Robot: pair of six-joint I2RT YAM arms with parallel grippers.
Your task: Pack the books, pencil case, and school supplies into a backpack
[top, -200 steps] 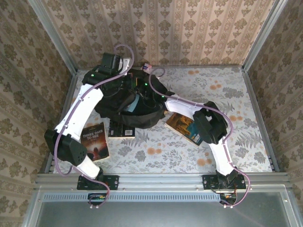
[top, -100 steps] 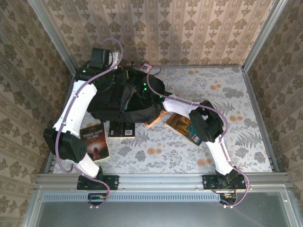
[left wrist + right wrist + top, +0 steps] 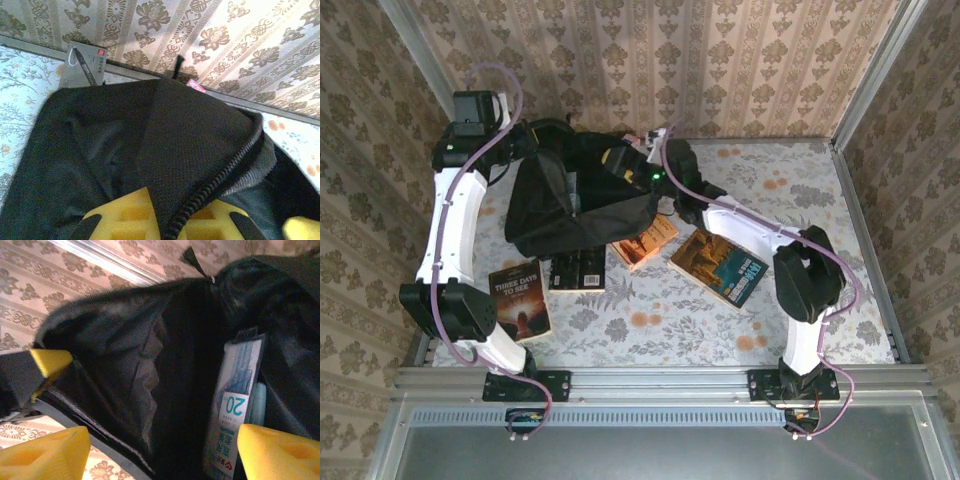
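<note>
The left claw (image 3: 167, 227), clamped on the backpack (image 3: 565, 215), had hauled its mouth up and the right claw (image 3: 160, 452) had sprung apart inside it, baring the orange book (image 3: 645, 241) beside the backpack, still to pack.

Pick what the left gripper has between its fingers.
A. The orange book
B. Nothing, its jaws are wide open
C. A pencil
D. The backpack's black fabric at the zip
D: in the left wrist view the left gripper has its yellow fingers shut on the black fabric of the backpack, with the zip running down between them.
</note>
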